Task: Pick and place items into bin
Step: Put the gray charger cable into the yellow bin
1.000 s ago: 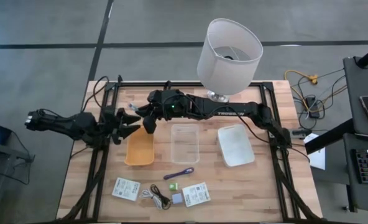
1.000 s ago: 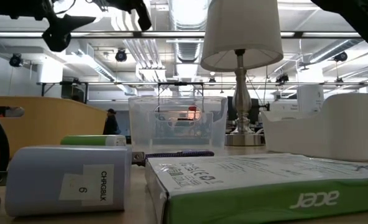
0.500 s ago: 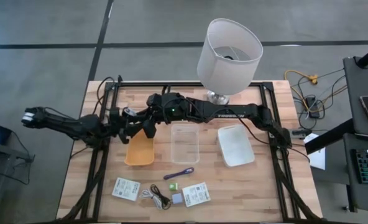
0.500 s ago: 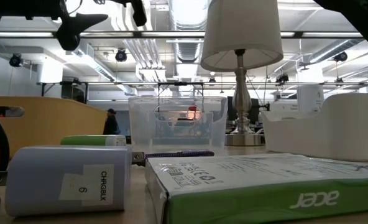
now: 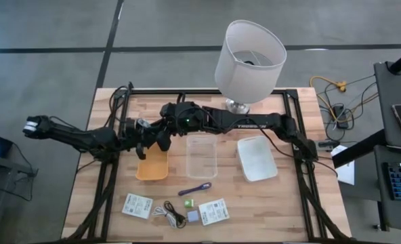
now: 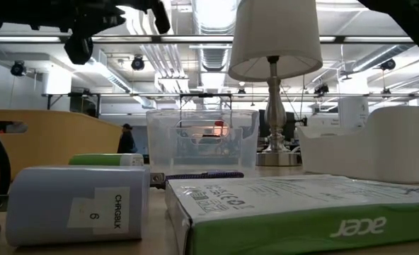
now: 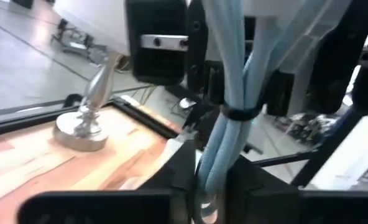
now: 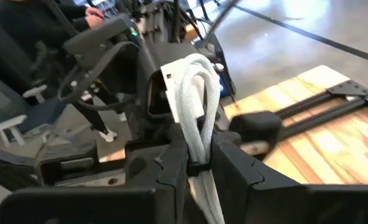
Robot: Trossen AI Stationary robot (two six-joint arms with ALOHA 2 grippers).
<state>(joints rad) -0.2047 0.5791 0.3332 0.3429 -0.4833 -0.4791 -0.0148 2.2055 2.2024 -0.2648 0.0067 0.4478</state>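
A light blue-white cable bundle (image 7: 224, 93) with a black tie hangs in the air between both grippers, above the far end of the orange bin (image 5: 152, 165). My left gripper (image 5: 146, 133) reaches in from the table's left and is shut on the bundle. My right gripper (image 5: 162, 130) comes from the right and is shut on the same bundle (image 8: 196, 106). Near the front edge lie two white packets (image 5: 137, 205) (image 5: 213, 211), a coiled cable (image 5: 171, 214), a purple pen (image 5: 195, 189), a green cube (image 5: 189, 202) and a grey-blue cube (image 5: 193, 216). My left gripper pinches the bundle between its two fingers, a little below the black tie (image 7: 210, 180). The fingers lie about level, coming from the table's left. The bundle is clear of the table. My right gripper pinches the bundle at its black tie (image 8: 195, 167) between its two fingers. They come from the table's right, slanting slightly down. The looped end (image 8: 199, 74) stands up past the fingers.
A clear bin (image 5: 202, 156) and a white bin (image 5: 257, 158) stand to the right of the orange one. A big white lamp (image 5: 249, 53) stands at the far edge. A black frame (image 5: 112, 169) runs along the table's sides.
My left gripper, wide open a second ago, has edged toward my right gripper and shut on the cable bundle that the right gripper holds. The bundle has stayed in the air above the orange bin.
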